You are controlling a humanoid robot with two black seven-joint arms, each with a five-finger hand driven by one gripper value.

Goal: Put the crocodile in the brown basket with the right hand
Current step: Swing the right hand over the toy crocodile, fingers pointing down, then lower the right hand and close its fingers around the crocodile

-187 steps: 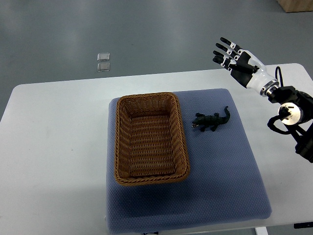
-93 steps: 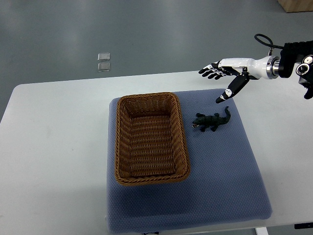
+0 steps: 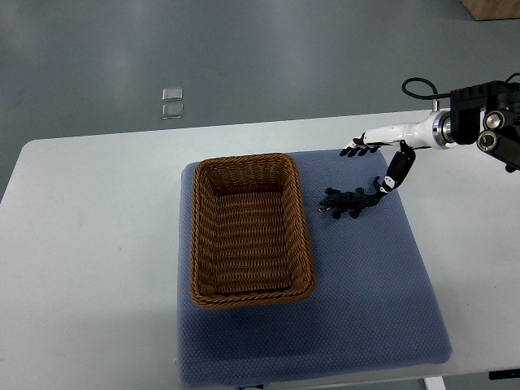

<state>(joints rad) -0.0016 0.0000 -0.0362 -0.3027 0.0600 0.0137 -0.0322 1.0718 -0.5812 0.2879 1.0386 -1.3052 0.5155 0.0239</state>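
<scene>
Crocodile [image 3: 349, 201], a small dark knobbly toy, lies on the dimpled blue pad [image 3: 366, 284], just right of the oblong woven brown basket [image 3: 244, 161]. Right hand [image 3: 382, 143], fingers spread and empty, hovers by its tail.

We recorded the crocodile [image 3: 351, 201] as dark green, near black; any finer markings were too small to resolve. The brown basket [image 3: 196, 236] showed a tan-to-brown weave in horizontal rows, with a braided rim. The mat [image 3: 366, 292] beneath both was blue-grey with a fine dotted texture. The table [image 3: 89, 260] was plain white. The right hand [image 3: 382, 147], at the upper right of the frame, had a white body and black fingers. The floor [image 3: 244, 49] was dull grey-green.
</scene>
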